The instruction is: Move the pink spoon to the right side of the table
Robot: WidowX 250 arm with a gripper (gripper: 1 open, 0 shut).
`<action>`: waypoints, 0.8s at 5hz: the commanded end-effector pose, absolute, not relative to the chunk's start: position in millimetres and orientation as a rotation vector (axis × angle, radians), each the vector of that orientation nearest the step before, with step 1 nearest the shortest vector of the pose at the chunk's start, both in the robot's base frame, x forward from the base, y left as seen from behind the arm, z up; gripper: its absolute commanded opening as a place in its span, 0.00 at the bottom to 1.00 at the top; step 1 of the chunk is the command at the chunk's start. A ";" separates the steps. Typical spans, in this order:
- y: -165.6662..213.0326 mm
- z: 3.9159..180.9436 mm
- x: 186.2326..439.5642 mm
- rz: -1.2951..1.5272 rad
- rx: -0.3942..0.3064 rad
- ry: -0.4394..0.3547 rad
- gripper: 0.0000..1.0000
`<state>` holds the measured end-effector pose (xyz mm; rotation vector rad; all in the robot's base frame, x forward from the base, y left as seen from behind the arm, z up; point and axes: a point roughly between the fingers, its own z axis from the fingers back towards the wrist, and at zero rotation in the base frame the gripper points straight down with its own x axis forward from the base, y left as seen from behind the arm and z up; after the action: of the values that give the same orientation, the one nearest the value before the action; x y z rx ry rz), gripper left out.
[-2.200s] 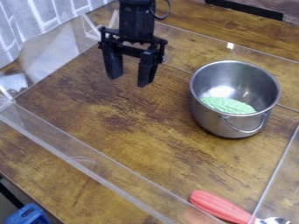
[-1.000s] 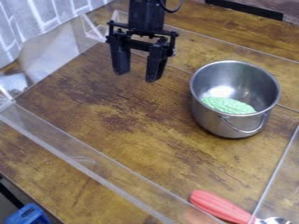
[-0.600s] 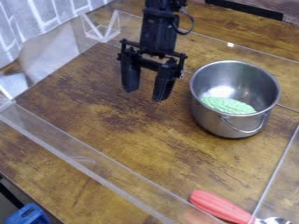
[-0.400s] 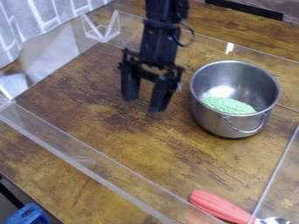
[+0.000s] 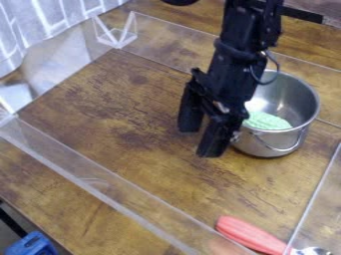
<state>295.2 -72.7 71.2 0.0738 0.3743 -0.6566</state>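
Camera view has your claw (image 5: 197, 137) hanging just left of the silver pot (image 5: 276, 112), fingers spread well apart, nothing between them! Your arm (image 5: 245, 35) covers part of the pot's rim, green contents (image 5: 266, 121) peeking out. And down below the pot, there's your pink spoon (image 5: 250, 235), lying near the table's (image 5: 120, 115) clear wall (image 5: 127, 197), well apart from your claw!

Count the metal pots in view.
1: a silver pot on the table, partly behind the black arm. Another could be hidden behind the arm, but none shows.
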 end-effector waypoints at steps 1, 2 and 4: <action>-78.7 95.8 295.9 -0.707 0.087 0.265 0.00; -78.8 89.6 303.3 -0.687 0.081 0.264 0.00; -94.5 78.9 298.5 -0.729 0.079 0.257 0.00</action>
<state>307.0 -89.6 70.6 0.0746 0.2894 -0.7023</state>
